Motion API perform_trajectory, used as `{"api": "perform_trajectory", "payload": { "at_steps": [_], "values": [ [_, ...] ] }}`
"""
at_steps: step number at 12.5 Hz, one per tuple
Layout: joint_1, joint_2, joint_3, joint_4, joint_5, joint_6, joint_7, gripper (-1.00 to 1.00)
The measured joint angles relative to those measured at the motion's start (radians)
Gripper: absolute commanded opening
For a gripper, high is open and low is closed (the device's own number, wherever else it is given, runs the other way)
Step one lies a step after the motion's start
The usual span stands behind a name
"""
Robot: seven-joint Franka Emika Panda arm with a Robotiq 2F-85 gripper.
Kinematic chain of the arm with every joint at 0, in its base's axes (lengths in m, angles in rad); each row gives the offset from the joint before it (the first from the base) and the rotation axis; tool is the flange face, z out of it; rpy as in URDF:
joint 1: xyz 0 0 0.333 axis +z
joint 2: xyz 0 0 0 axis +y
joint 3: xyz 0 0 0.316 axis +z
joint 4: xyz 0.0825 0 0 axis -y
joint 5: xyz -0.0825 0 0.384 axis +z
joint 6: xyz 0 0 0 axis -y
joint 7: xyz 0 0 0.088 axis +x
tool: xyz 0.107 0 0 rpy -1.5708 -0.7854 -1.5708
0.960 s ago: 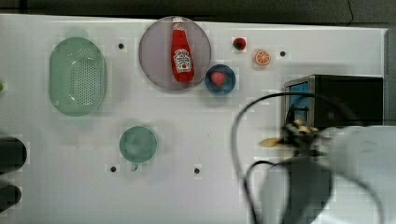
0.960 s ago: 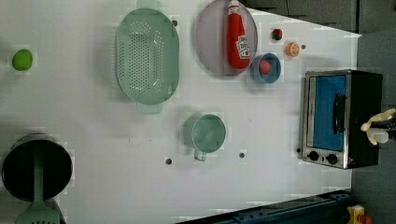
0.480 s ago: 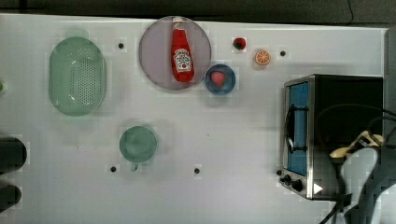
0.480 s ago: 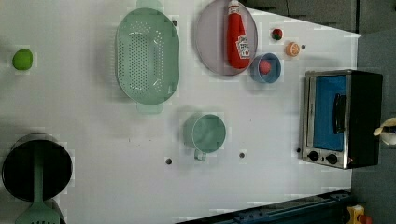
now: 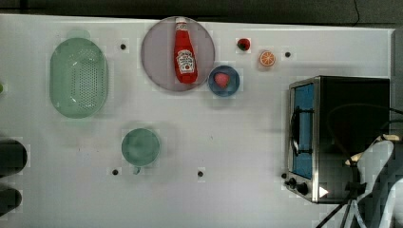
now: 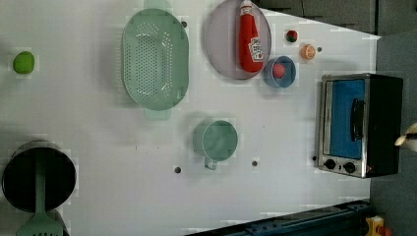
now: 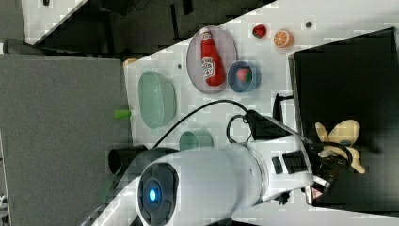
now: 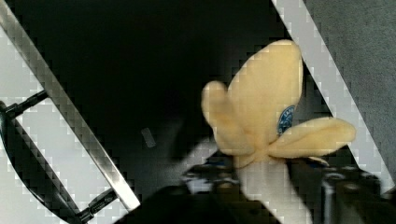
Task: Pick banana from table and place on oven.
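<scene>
The peeled pale yellow banana (image 7: 341, 136) is still in the air above the black top of the oven (image 7: 348, 70), near the edge farthest from the glass door. In the wrist view the banana (image 8: 266, 107) spreads its peel flaps over the dark oven top (image 8: 116, 70), with its stem end between my fingers. My gripper (image 7: 328, 157) stands over that end, open, with dark gaps between the fruit and each finger. A tip of the banana (image 5: 386, 138) shows in the top view at the right edge of the oven (image 5: 351, 104). The white table (image 5: 237, 142) stretches away in front of the oven door.
A ketchup bottle (image 5: 185, 50) lies on a grey plate (image 5: 157, 61), beside a blue bowl (image 5: 223, 80) holding a strawberry. An orange slice (image 5: 267, 58), a green colander (image 5: 78, 78) and a green cup (image 5: 140, 147) stand on the table. My cable (image 7: 197, 113) loops behind the wrist.
The arm swung from the table in front of the oven door to over the oven's top, carrying the banana. The jaws have widened around it.
</scene>
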Motion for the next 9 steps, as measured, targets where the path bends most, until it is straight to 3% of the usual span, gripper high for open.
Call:
{"api": "perform_trajectory", "payload": {
  "at_steps": [3,4,7,9],
  "values": [
    [0.014,0.021,0.025,0.014,-0.005,-0.005,-0.039,0.88],
    [0.015,0.018,0.038,0.014,-0.002,-0.013,-0.039,1.0],
    [0.034,0.008,0.056,0.045,-0.012,-0.036,-0.039,1.0],
    [0.04,-0.035,0.075,0.084,-0.017,-0.155,-0.033,1.0]
  ]
}}
